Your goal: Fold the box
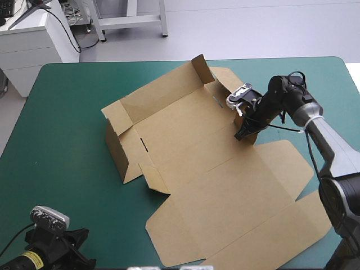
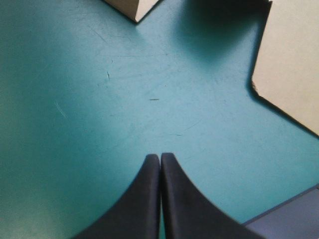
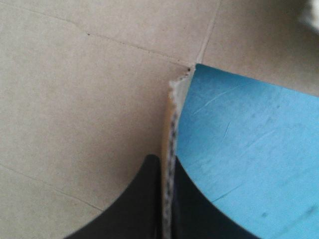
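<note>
Item: brown box (image 1: 208, 169), one cut sheet of board, partly raised, spread over the middle of the teal-green counter (image 1: 62, 146) and reaching toward its near right corner. On the side toward the counter's left edge, left wall (image 1: 115, 146) upright. Along the far side, far wall (image 1: 163, 93) raised, with an end tab (image 1: 201, 67) standing at its right end. Toward the near right corner, lid (image 1: 247, 219) flat on the cover, its rounded flaps spread out. At the box's right side, toward the far right of the counter, right hand (image 1: 243, 134), black fingers (image 3: 142, 199) all but closed, pinching the raw edge of a side flap (image 3: 171, 129) between them. Flap upright, board floor on one side of it, bare cover on the other. Low at the near left corner of the counter, well apart from the box, left hand (image 2: 160, 158), tips pressed together to a point, holding nothing, bare cover beneath. Ahead of it, two corners of board, untouched.
</note>
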Tool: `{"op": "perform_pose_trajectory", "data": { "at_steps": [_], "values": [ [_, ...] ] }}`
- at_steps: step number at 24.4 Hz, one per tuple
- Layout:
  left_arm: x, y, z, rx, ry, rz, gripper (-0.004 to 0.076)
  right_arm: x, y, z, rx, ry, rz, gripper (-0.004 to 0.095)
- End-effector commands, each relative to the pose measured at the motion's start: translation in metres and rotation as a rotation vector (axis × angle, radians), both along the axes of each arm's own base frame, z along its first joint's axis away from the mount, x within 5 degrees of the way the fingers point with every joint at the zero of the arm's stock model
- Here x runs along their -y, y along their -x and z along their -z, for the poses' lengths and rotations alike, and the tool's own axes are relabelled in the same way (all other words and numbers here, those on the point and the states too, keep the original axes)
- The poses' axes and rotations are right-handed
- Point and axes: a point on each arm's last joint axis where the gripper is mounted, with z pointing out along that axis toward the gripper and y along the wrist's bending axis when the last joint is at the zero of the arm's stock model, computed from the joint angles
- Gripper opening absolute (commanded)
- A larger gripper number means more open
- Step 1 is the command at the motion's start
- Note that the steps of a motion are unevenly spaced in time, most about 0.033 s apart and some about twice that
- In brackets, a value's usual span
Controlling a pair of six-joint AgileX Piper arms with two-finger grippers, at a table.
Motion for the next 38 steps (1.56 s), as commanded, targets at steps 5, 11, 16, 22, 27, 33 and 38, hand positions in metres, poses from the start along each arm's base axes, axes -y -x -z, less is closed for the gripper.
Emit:
{"op": "perform_pose_trajectory", "data": {
  "at_steps": [5,11,16,22,27,33,38],
  "values": [
    [0.002,-0.004,-0.011,0.059,0.039,-0.001,-0.0009,-0.004,-0.015,-0.033,0.225,0.058,-0.245,-0.0019],
    [0.002,-0.004,-0.011,0.059,0.039,-0.001,-0.0009,-0.009,-0.027,-0.036,0.319,0.093,-0.407,-0.0019],
    [0.002,-0.004,-0.011,0.059,0.039,-0.001,-0.0009,-0.024,-0.028,-0.038,0.425,0.069,-0.581,-0.0019],
    [0.002,-0.004,-0.011,0.061,0.035,-0.002,-0.0009,-0.084,-0.026,-0.029,0.598,0.14,-0.816,-0.0019],
    [0.002,-0.004,-0.011,0.061,0.035,-0.002,-0.0009,-0.116,-0.027,-0.007,0.605,0.12,-0.857,-0.0019],
    [0.002,-0.004,-0.011,0.061,0.035,-0.002,-0.0009,-0.115,-0.028,-0.003,0.567,0.098,-0.815,0.0267],
    [0.002,-0.004,-0.011,0.061,0.035,-0.002,-0.0009,-0.115,-0.031,-0.005,0.575,0.072,-0.728,0.0704]
  ]
}}
